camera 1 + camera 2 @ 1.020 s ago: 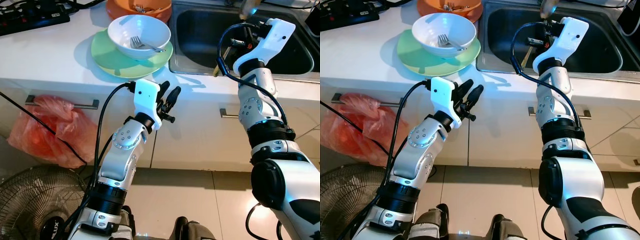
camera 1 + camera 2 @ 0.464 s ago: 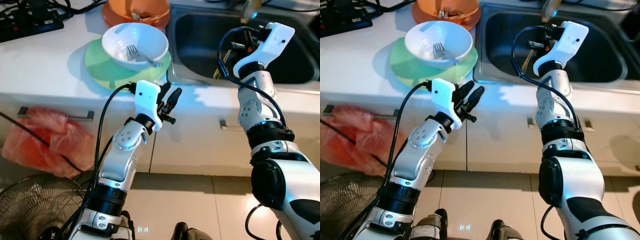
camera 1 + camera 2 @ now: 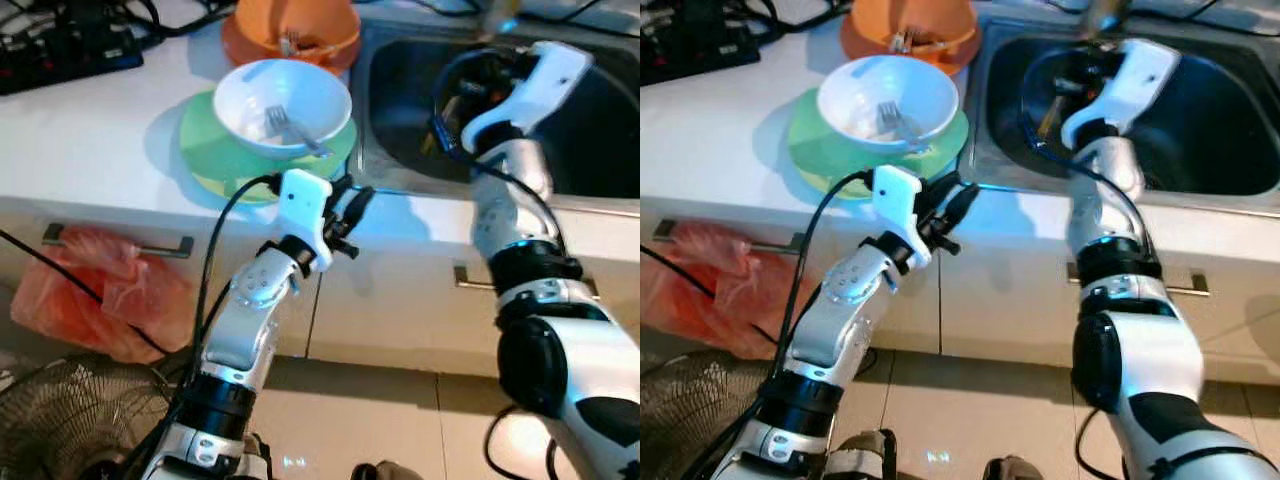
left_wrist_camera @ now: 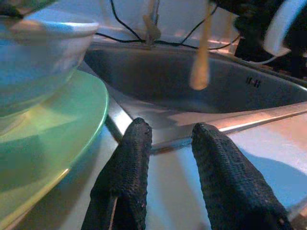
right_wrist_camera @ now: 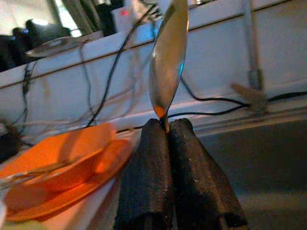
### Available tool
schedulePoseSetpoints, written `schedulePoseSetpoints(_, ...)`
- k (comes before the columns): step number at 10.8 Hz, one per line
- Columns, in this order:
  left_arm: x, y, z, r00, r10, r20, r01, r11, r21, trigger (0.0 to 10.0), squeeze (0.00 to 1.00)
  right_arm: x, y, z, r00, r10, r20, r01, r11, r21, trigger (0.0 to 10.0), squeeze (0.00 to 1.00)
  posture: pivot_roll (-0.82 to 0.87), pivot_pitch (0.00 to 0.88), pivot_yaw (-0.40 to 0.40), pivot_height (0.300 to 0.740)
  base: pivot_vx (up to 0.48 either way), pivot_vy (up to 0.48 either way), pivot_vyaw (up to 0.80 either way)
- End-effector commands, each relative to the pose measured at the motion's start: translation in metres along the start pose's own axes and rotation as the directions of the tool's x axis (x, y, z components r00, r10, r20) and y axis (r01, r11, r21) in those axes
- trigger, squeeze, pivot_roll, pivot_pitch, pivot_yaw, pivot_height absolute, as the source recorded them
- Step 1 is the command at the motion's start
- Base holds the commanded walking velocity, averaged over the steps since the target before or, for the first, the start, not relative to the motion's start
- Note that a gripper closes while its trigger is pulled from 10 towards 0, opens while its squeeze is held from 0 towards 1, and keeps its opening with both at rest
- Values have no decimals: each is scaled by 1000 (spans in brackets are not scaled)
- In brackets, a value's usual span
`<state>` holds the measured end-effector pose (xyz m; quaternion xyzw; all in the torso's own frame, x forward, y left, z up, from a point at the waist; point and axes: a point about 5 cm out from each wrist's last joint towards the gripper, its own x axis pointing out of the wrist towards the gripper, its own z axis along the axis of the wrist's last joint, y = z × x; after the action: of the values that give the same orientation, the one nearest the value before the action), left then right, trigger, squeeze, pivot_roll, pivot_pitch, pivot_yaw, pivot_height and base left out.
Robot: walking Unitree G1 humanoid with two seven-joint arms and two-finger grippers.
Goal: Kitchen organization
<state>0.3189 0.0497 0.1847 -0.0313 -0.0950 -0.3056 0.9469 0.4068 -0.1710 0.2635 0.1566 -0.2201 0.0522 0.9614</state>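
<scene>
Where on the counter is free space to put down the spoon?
Bare white counter lies left of the green plate, up to the black cables. Beside the sink it is crowded: white bowl on the plate, orange bowl behind.

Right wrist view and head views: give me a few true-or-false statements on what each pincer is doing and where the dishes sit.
1. The right pincer is shut on a metal spoon. True.
2. The left pincer holds the green plate. False: its fingers are open and hold nothing, just beside the plate's rim.
3. The white bowl with a metal fork in it sits on the green plate. True.
4. The orange bowl lies in the steel sink. False: it stands on the white counter, behind the white bowl.
5. The right pincer is over the sink. True.
</scene>
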Motion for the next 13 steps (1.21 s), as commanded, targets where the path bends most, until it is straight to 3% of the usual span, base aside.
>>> schedulePoseSetpoints(1,1,-3,2,1000,-12,6,11,1000,9,10000,0,1,-3,4,1000,-5,14,5,1000,-4,10000,0,202,192,-73,740,349,0,0)
schedulePoseSetpoints(5,0,-10,5,998,-54,25,54,998,21,10000,0,1,-4,4,1000,-5,8,5,1000,-2,10000,0,201,200,-75,740,265,0,0)
schedulePoseSetpoints(6,-2,-18,14,993,-109,34,106,991,78,10000,0,0,-5,4,1000,-4,10,5,1000,-2,10000,0,199,202,-74,740,0,0,0)
schedulePoseSetpoints(8,-3,-24,27,987,-152,60,144,983,112,10000,0,-1,-6,3,1000,-9,6,9,1000,1,10000,0,205,203,-74,740,0,0,0)
schedulePoseSetpoints(11,-1,-18,35,989,-125,74,110,979,172,10000,0,0,-6,2,1000,-9,3,9,1000,-1,10000,0,206,200,-72,740,0,0,0)
schedulePoseSetpoints(13,-2,-17,34,992,-114,59,103,979,175,10000,0,0,-6,0,1000,-6,-10,6,1000,5,10000,0,205,201,-71,740,356,0,-400)
